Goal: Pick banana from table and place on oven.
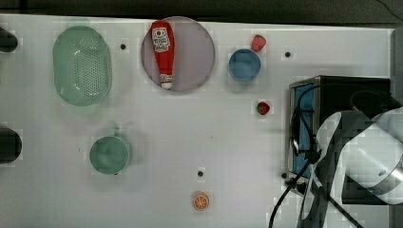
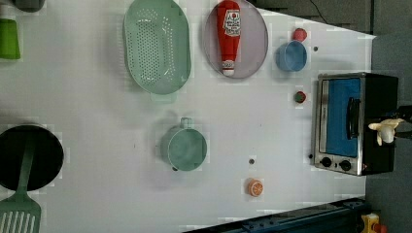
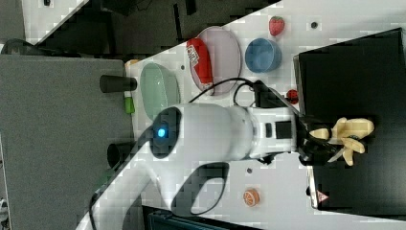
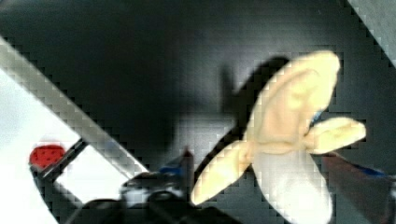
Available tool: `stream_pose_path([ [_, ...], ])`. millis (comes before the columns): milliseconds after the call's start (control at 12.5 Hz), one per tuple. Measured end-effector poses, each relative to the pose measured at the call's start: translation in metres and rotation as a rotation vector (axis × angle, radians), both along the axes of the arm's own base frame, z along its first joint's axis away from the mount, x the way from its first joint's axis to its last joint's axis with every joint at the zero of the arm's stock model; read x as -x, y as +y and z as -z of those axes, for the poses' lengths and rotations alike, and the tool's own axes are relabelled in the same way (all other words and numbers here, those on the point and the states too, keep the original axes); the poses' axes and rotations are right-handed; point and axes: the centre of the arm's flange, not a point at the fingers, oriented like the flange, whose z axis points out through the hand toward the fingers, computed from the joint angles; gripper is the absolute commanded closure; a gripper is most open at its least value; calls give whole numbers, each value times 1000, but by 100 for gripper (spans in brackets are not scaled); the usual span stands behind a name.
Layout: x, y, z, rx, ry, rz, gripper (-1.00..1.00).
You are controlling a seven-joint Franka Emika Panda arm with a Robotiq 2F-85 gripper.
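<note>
My pincer [image 3: 330, 141] hangs over the black top of the toaster oven [image 3: 354, 86], and the toy banana [image 3: 352, 134] sits right at its tips, the pale fruit end pointing back between my fingers with the peel strips splayed around it. In the right view the dark fingers are open around the banana's near end, so I have let go of it there. In the wrist view the banana [image 4: 289, 140] shows cream-yellow against the oven's dark top, its shadow on the surface just beside it; I cannot tell whether it touches the top. In the left view the banana [image 2: 386, 130] appears at the oven's [image 2: 357, 121] far edge from the glass door.

Beyond the oven front, on the white bench [image 1: 190, 133], a small strawberry [image 1: 263, 108] lies near the door. A blue bowl and an orange slice [image 1: 201, 202] lie farther out. Farther still are a ketchup bottle [image 1: 163, 52] on a plate [image 1: 197, 54], a green cup, and a green colander [image 1: 82, 65].
</note>
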Motion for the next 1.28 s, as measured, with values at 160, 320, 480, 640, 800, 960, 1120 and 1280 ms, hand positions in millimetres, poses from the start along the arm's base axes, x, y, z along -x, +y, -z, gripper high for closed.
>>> stream_pose_path([
  [160, -5, 9, -27, -10, 7, -69, -100],
  [320, -9, 25, -82, -24, -1, -132, -100],
  [480, -4, 52, -157, -54, -35, -142, -100],
  [640, 2, 91, -221, -81, -141, -99, -100],
  [800, 1, 143, -254, -71, -181, -42, -100],
  [960, -17, 209, -266, -46, -216, -1, -100],
  [1120, -38, 286, -257, -48, -206, 43, -100],
  [1280, -48, 358, -225, -79, -160, 63, -100],
])
